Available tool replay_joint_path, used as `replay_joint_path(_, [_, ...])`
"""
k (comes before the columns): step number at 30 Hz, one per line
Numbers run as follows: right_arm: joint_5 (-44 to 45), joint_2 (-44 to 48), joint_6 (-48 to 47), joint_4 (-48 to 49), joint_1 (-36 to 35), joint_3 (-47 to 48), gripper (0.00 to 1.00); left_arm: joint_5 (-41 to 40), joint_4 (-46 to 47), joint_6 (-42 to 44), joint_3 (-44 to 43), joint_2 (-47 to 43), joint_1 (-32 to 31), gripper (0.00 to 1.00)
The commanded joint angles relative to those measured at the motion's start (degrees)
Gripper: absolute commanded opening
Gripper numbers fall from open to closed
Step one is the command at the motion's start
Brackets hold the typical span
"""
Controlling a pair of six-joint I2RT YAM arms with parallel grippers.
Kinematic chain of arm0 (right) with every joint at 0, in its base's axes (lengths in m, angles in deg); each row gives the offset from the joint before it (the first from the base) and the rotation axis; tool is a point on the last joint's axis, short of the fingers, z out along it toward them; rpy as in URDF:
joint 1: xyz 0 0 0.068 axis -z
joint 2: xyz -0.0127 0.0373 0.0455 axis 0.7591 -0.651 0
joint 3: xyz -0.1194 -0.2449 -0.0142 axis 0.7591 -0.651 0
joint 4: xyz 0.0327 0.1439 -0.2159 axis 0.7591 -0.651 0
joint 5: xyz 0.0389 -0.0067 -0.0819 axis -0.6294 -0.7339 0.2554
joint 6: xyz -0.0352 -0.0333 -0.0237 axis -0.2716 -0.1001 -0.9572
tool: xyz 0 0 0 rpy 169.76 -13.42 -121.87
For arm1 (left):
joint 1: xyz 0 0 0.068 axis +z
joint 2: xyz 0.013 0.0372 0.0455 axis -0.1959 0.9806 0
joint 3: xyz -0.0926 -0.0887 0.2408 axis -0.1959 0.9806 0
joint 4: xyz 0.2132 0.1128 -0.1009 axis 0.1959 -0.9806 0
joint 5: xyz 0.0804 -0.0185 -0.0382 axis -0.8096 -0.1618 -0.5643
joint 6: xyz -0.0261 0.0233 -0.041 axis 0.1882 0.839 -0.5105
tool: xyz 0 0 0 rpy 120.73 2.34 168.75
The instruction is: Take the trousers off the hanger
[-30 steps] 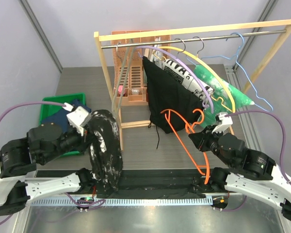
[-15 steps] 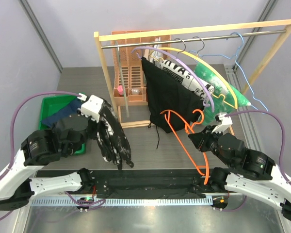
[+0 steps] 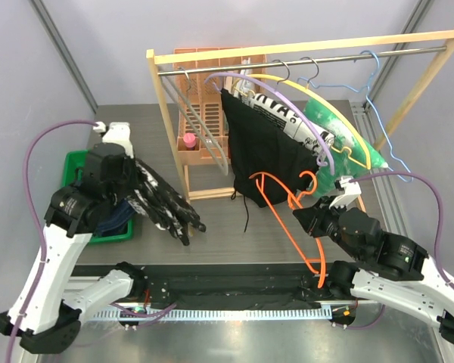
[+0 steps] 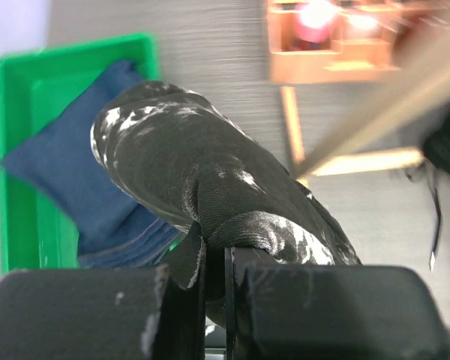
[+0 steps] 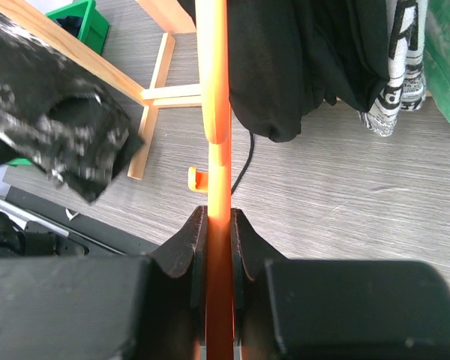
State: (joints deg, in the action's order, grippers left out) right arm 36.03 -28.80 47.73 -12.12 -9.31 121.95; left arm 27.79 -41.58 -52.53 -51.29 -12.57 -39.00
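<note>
Black trousers with white speckles [image 3: 165,207] hang from my left gripper [image 3: 133,186], which is shut on a fold of them [image 4: 202,172] above the left side of the table. In the left wrist view the jaws [image 4: 216,259] pinch the cloth, with the navy blue trousers [image 4: 64,180] lying below in the green bin [image 4: 15,82]. My right gripper [image 3: 308,214] is shut on the bare orange hanger [image 3: 286,215], held upright off the rail in front of the rack. The right wrist view shows the hanger's bar [image 5: 212,90] clamped between the fingers [image 5: 218,225].
A wooden rack [image 3: 303,47] carries a plain black garment [image 3: 263,151], a black-and-white lettered cloth [image 3: 284,113], a green bag [image 3: 340,132] and purple, yellow and blue hangers. An orange organiser [image 3: 208,125] stands behind the rack's left post. The green bin's rim [image 3: 74,160] is at far left.
My left arm has lowered and swung left and back toward the green bin, carrying the speckled trousers with it. The right arm and orange hanger have stayed put.
</note>
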Motion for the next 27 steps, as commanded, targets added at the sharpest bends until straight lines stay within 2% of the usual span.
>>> replay_joint_path(1, [-0.85,0.49,-0.20,3.53,0.16,-0.99,0.01,3.96,4.42,-4.03,-2.17,-0.32,11.51,0.00])
replay_joint_path(3, [-1.72,0.67,-0.20,4.15,0.16,-1.52,0.01,5.37,2.84,-5.88,-3.92,1.07,18.98,0.00])
replay_joint_path(6, [-2.52,0.49,-0.37,5.20,0.16,-2.05,0.01,3.98,0.56,-8.34,-10.15,5.89,23.56,0.00])
replay_joint_path(10, [-4.10,-1.35,-1.43,5.38,0.25,-1.09,0.01,1.69,-1.64,-12.21,-23.57,10.48,24.80,0.00])
replay_joint_path(18, [-6.48,-3.73,-2.48,4.68,0.16,1.90,0.01,-7.80,-6.38,-9.32,-37.39,11.02,24.80,0.00])
replay_joint_path(23, [-7.97,-4.87,-2.31,4.41,0.16,2.87,0.01,-12.37,-7.89,-8.70,-37.51,6.98,24.72,0.00])
replay_joint_path(27, [-10.07,-5.40,-1.26,4.15,0.25,3.31,0.01,-18.08,-6.57,-8.70,-30.77,3.81,24.72,0.00])
